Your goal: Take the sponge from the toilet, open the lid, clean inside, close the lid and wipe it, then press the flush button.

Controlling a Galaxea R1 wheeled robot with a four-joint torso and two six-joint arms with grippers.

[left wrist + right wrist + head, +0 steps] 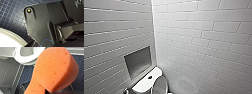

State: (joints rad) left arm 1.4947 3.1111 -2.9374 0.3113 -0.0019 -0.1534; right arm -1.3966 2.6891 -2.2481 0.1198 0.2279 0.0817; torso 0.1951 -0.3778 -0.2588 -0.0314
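Note:
The orange-red sponge (pixel 55 70) looms large and close in the right wrist view, with my right gripper shut on it; a dark bit of the gripper (pixel 48 91) peeks out beneath it. Past the sponge lies the white toilet (pixel 28 59), its bowl uncovered. At the lower edge of the head view is the white cistern top (pixel 145 83) with the dark round flush button (pixel 150 77) in its middle. The lid (pixel 160 85) stands raised in front of it, greyish inner face showing. A curved white toilet rim (pixel 11 37) appears in the left wrist view.
Light grey brick-pattern tiles cover both walls, which meet in a corner (pixel 152 37) behind the cistern. A recessed niche (pixel 137 61) sits in the left wall just above the cistern. The floor (pixel 11 16) around the toilet is dark blue small-square tile.

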